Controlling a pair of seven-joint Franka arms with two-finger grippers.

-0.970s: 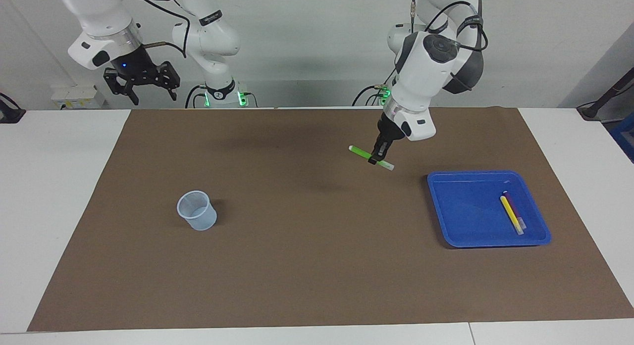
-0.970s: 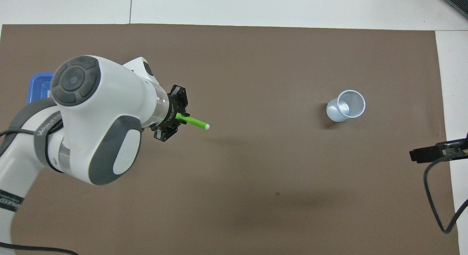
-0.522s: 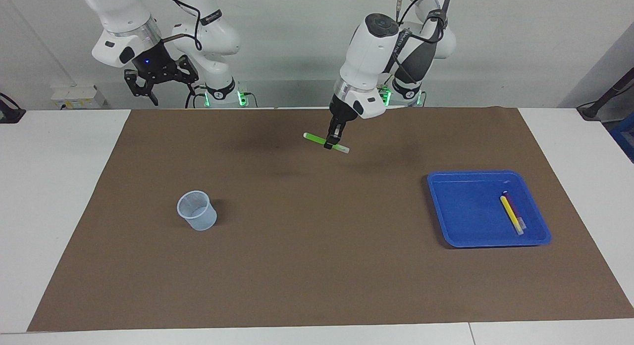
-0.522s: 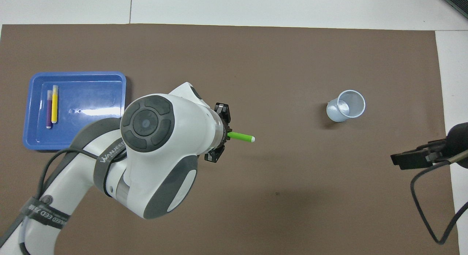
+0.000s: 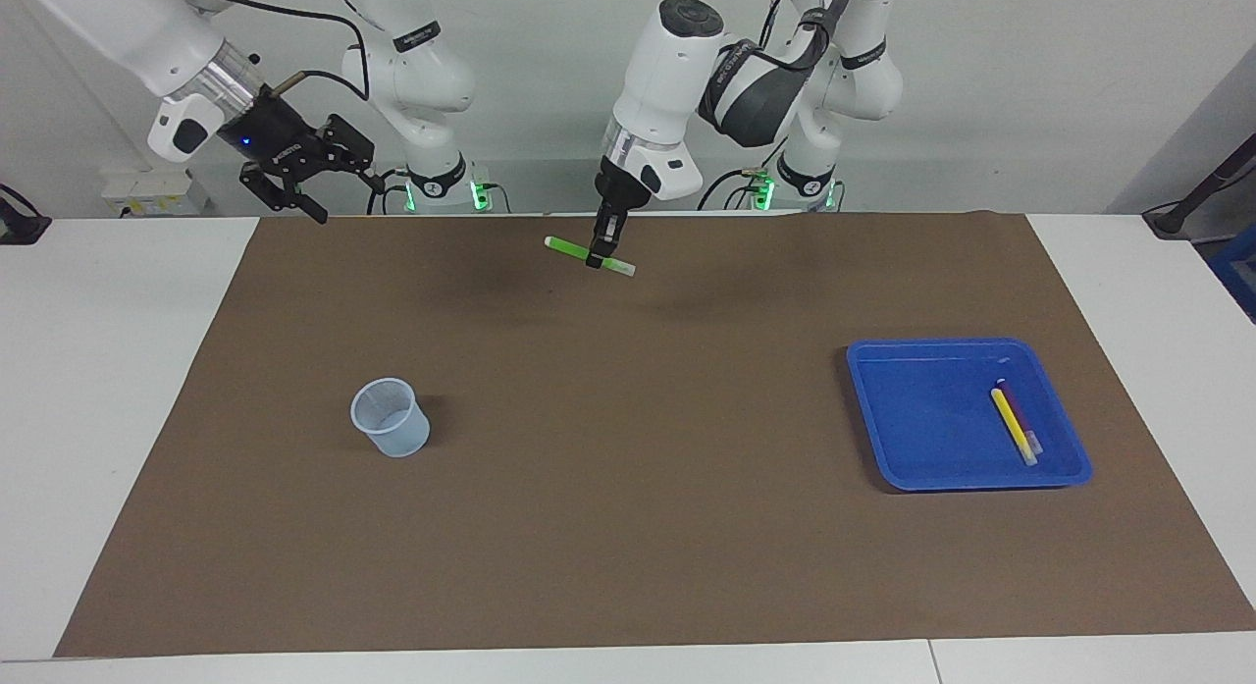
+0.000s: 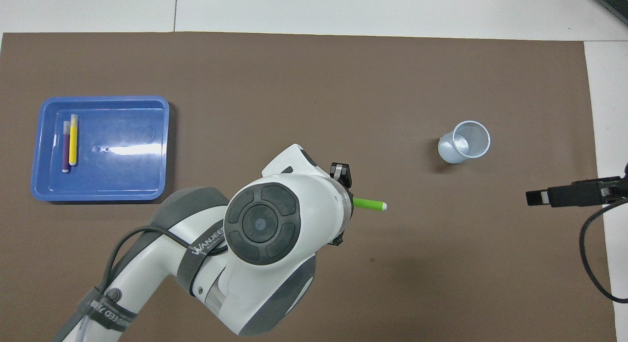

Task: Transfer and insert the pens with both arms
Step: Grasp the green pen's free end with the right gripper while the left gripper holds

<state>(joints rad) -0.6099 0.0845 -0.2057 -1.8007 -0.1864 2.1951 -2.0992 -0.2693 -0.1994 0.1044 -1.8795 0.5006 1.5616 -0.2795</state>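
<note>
1. The left hand [image 5: 595, 261] is clamped on the green pen [image 5: 569, 246], held level above the mat [image 5: 628, 527].
2. The right hand [image 5: 312, 184] hangs wide open, holding nothing, over the mat's edge.
3. The yellow pen [image 5: 1010, 422] and purple pen [image 5: 1020, 416] lie side by side in the tray [image 5: 922, 419].
4. The cup [image 5: 390, 417] stands toward the right arm's end.

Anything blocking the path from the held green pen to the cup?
Nothing visible. The left gripper holds the green marker pen over bare brown mat; the translucent plastic cup stands alone.
</note>
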